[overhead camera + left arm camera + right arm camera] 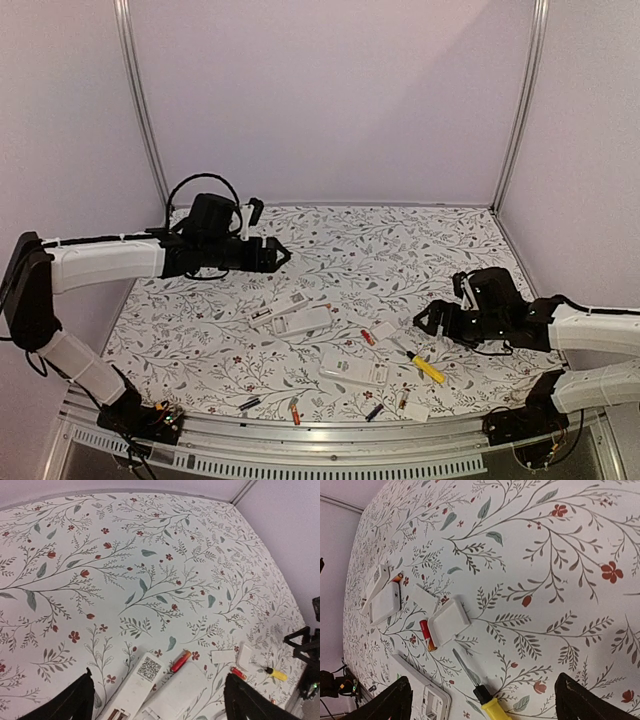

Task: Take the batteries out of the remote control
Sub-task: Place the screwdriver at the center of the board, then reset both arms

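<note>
Two white remotes [292, 316] lie side by side mid-table, and a third remote [353, 371] lies nearer the front with its battery bay [431, 707] uncovered. One red battery [180, 661] rests against the paired remotes. A second red battery [426, 635] lies beside a white cover plate [447, 621]. More batteries [295, 411] sit near the front edge. My left gripper [281, 255] hovers open behind the paired remotes [134, 689], holding nothing. My right gripper [426, 322] is open and low over the table. The yellow-handled screwdriver [492, 706] lies on the table in front of it.
A second white cover plate [424, 599] lies by the first, and another [417, 411] sits near the front right. A dark battery [250, 403] and another [374, 411] lie along the front edge. Metal frame posts and lilac walls close in the floral-patterned table [400, 250].
</note>
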You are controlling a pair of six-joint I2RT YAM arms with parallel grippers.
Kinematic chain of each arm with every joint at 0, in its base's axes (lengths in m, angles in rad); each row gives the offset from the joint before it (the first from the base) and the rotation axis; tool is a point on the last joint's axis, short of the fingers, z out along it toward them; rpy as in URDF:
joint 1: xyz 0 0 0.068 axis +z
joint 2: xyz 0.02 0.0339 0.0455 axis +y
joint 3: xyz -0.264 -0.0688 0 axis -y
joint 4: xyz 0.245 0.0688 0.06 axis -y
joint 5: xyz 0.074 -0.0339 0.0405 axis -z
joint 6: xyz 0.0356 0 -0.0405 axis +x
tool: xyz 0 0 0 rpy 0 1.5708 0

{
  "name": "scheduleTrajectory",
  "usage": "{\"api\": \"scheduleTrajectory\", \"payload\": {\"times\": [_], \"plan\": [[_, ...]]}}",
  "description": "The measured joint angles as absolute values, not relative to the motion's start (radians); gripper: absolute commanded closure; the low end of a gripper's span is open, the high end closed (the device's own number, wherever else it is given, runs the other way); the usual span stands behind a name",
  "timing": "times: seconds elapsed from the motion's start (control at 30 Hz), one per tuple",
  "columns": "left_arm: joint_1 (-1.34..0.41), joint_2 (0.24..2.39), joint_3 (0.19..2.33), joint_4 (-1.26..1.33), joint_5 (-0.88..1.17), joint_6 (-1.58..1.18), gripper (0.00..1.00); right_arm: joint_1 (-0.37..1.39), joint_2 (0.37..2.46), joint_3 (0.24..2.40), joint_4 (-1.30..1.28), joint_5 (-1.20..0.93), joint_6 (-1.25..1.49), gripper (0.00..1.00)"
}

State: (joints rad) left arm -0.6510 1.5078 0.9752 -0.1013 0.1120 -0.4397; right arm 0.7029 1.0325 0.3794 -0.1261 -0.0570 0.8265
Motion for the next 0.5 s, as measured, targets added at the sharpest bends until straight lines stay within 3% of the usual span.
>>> {"api": "scheduleTrajectory", "payload": {"times": [0.2, 0.37, 0.5], "plan": [[-0.402, 1.452, 0.869, 0.009, 0.126, -0.42, 0.11, 0.53, 1.149, 0.531, -0.149, -0.009, 0.701, 0.01], [-0.112, 1.327, 0.683, 0.173, 0.112, -0.416, 0.08, 0.25, 1.174, 0.577, -0.128, -0.015, 0.564, 0.01], [0.028, 1.197, 0.455, 0.378, -0.051, -0.385, 0.05, -0.016, 1.173, 0.559, -0.007, -0.035, 0.455, 0.01]]}}
